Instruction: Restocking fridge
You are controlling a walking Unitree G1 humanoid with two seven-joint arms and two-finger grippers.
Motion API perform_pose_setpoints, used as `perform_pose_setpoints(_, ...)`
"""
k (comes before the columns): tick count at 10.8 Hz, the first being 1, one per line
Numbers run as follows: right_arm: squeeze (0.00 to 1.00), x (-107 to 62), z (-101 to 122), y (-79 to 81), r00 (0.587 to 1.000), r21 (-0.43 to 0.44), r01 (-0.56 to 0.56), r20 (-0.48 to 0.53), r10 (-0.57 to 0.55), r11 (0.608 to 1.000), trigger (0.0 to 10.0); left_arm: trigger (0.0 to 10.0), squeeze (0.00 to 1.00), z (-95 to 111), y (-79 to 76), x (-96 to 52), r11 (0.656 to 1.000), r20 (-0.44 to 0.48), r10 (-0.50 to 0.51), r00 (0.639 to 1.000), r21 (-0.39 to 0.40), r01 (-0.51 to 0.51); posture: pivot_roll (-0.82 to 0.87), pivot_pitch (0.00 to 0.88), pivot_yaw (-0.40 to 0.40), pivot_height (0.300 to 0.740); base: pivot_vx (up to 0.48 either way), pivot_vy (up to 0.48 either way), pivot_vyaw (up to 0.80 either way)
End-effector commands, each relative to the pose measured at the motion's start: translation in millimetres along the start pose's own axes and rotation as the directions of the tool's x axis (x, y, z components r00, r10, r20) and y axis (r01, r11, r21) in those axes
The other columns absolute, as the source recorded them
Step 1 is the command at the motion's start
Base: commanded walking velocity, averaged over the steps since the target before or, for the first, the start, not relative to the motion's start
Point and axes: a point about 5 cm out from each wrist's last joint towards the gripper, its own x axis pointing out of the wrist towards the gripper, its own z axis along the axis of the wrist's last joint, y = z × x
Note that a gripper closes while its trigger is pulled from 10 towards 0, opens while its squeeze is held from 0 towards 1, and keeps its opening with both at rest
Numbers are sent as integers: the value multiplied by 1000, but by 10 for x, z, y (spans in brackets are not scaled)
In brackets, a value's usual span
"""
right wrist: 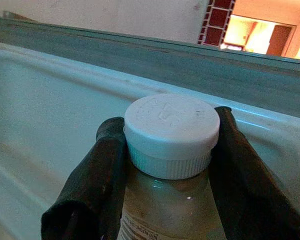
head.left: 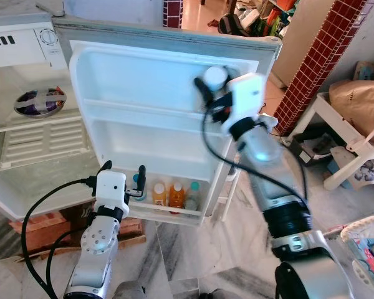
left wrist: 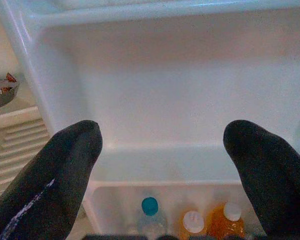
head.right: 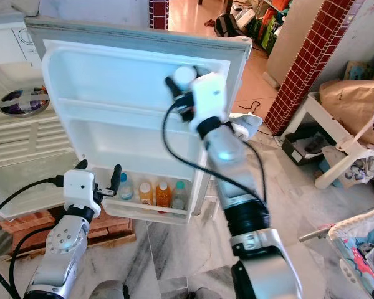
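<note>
My right gripper (head.left: 207, 93) is raised to the top shelf of the open fridge door (head.left: 143, 118) and is shut on a clear bottle with a white cap (right wrist: 171, 135), held upright just below the cap. My left gripper (head.left: 123, 175) hovers open in front of the door's bottom shelf, with nothing between its fingers (left wrist: 60, 175). In that bottom shelf stand a blue-capped bottle (left wrist: 150, 212), two orange juice bottles (head.left: 167, 195) and a pale bottle (head.left: 192, 196).
The fridge interior on the left holds a metal bowl (head.left: 40, 101) on a white shelf. Red bricks (head.left: 62, 223) lie under the fridge. A brick pillar (head.left: 315, 59), a white rack (head.left: 343, 149) and bags crowd the right side. Marble floor lies underfoot.
</note>
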Motion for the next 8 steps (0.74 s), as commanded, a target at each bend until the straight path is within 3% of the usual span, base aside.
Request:
perform_pose_setpoints(1, 20, 59, 28, 61, 999, 0, -39, -12, 39, 999, 10000, 10000, 0, 25, -45, 27, 1000, 13, -12, 1000, 2, 12, 169, 28, -76, 740, 0, 0, 0)
perform_pose_setpoints(2, 1000, 76, 19, 78, 999, -1, -42, -10, 42, 999, 10000, 10000, 0, 28, -50, 30, 1000, 14, -13, 1000, 3, 13, 166, 30, -77, 740, 0, 0, 0)
perform_pose_setpoints(6, 1000, 148, 76, 117, 999, -17, -35, 14, 35, 999, 10000, 10000, 0, 27, -57, 46, 1000, 17, -9, 1000, -1, 9, 162, 25, -84, 740, 0, 0, 0)
perform_pose_setpoints(8, 1000, 167, 145, 81, 997, -23, 35, 76, -34, 999, 10000, 10000, 0, 34, -69, 53, 1000, 20, -10, 1000, -3, 10, 161, 24, -85, 740, 0, 0, 0)
